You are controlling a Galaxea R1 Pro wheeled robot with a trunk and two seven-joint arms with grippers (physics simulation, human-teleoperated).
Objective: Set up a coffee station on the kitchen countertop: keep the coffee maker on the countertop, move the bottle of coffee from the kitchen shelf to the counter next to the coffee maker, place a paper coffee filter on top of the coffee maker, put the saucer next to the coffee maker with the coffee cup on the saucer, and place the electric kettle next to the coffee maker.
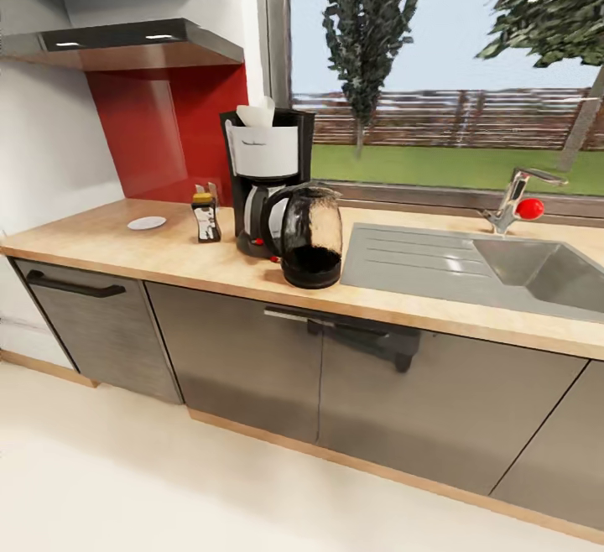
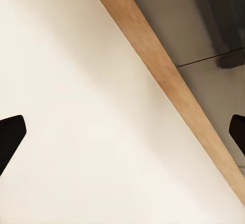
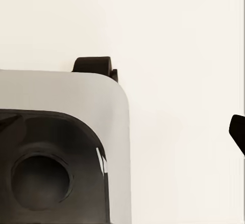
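On the kitchen countertop [image 1: 126,252], seen from the head camera, the coffee maker [image 1: 267,183] stands centre-left with the paper coffee filter [image 1: 257,113] poking out of its top. The electric kettle [image 1: 309,236] sits just beside it at 4 o'clock, partly overlapping its carafe. The bottle of coffee [image 1: 205,216] stands near the machine at 9 o'clock; the saucer [image 1: 147,222] lies farther out the same way, nothing on it. Sink [image 1: 537,271] and tap [image 1: 513,200] lie at 3 o'clock. Left wrist view: left gripper [image 2: 122,132] jaws spread wide over pale floor [image 2: 76,106], wooden plinth [image 2: 168,75] crossing diagonally. Right wrist view: one dark fingertip [image 3: 237,132] visible, jaw state cannot be told; robot base [image 3: 61,147] below.
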